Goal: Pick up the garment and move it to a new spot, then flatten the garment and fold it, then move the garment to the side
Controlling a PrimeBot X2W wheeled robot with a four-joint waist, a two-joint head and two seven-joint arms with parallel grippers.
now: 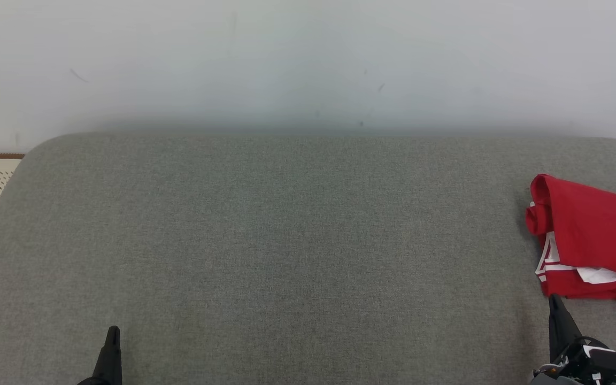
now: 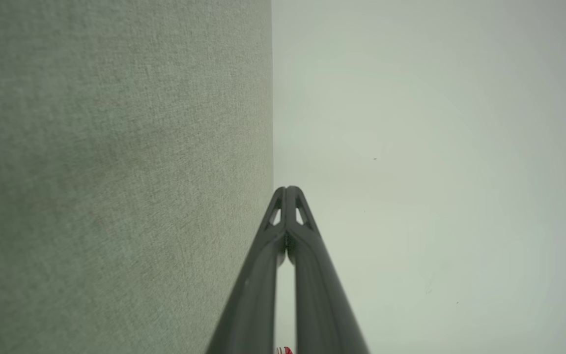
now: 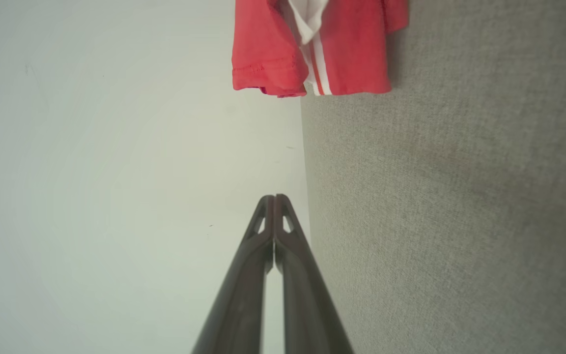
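While the grey upholstered surface (image 1: 286,240) lies bare ahead of and between both sets of fingers, the one thing the task concerns sits off at its right end. That suggests the job is at or very near its close.

The red shirt (image 1: 597,224) with white striping lies doubled over in layers. One sleeve is rolled at the edge nearest the middle, and a flap of white shows underneath. It lies ahead of the right fingers (image 1: 558,321) and to their outer side. In the right wrist view the shirt (image 3: 352,44) is apart from the tips, with plain grey cloth between. It is well away from the left fingers (image 1: 111,353), which point at open fabric and the pale wall (image 1: 286,53) beyond.

Both pairs are clenched on nothing: the left fingers (image 2: 269,275) and the right fingers (image 3: 256,275) meet tip to tip with no cloth between them.

Judging by this, the pick-up, flattening, folding and shift to the side look done. The fold is loose rather than crisp, so at most a tidy-up is left.
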